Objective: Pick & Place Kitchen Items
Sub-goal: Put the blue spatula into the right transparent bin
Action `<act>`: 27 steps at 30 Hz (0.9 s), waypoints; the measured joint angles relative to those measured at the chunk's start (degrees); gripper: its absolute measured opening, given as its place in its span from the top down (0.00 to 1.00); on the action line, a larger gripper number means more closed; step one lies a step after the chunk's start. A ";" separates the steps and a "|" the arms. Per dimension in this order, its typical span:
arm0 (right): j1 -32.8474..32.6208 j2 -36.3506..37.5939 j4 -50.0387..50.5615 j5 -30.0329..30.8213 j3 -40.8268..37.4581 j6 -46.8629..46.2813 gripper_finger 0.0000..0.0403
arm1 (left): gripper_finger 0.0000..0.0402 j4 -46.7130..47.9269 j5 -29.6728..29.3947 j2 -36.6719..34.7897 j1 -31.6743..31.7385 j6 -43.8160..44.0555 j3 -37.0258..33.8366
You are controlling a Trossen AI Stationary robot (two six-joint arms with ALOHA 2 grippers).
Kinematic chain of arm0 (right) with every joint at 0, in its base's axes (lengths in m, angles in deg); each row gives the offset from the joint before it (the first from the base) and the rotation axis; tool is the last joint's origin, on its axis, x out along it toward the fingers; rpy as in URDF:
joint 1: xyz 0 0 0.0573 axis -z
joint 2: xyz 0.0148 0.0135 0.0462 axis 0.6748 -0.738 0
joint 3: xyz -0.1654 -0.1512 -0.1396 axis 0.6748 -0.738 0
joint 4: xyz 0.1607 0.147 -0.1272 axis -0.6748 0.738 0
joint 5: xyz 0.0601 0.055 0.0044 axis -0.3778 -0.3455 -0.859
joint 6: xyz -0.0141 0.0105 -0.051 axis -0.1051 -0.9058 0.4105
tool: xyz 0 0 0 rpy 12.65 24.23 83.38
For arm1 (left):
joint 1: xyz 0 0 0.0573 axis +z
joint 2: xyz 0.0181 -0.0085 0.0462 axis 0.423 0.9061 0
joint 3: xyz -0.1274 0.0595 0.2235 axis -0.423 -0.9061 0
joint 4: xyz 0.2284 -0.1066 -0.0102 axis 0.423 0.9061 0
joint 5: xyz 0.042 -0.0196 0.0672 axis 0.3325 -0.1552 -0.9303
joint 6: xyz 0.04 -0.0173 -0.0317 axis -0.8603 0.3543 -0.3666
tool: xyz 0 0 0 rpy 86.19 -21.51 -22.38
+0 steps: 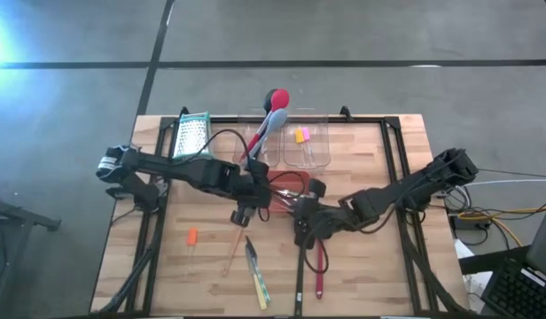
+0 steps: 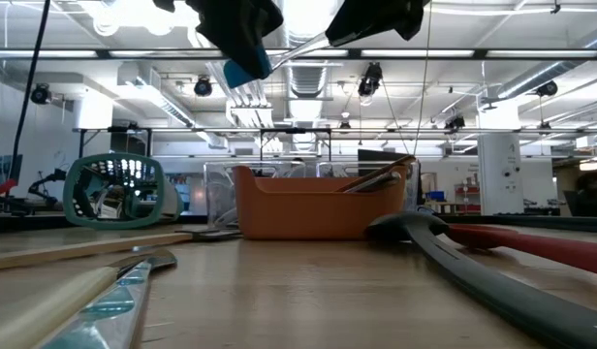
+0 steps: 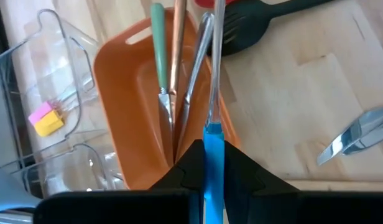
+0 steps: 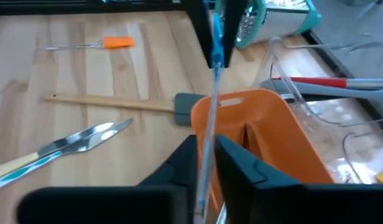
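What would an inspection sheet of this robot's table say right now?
Surface: wooden table, no spills seen.
Job's things: blue-handled tool above orange tray; red spatula, orange piece and wooden-handled spatula lie on the wood.
Clutter: grater, clear tubs.
Grippers: left gripper shut on the tool's handle; right gripper at its shaft.
Cables: bundle beyond the table's right edge.
Surroundings: grey floor.
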 joint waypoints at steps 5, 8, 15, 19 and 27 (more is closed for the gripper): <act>0.50 0.02 0.12 -0.97 -0.04 -0.99 0.97 | 0.93 0.44 0.19 0.00 -0.02 0.24 -0.09; 0.50 0.03 0.10 -0.96 -0.07 -0.99 0.97 | 0.93 0.34 0.13 0.00 -0.02 0.13 -0.09; 0.52 0.02 0.28 -1.21 -0.07 -1.30 0.98 | 0.74 0.23 -0.17 -0.14 -0.04 -2.02 -0.09; 0.46 0.27 1.40 -1.24 -0.07 -1.55 0.98 | 0.60 2.63 -3.27 -1.18 -0.07 -2.93 -0.06; -0.07 0.52 14.46 0.63 -0.09 -10.78 0.98 | 0.52 4.92 -10.90 -9.64 0.41 1.72 -1.83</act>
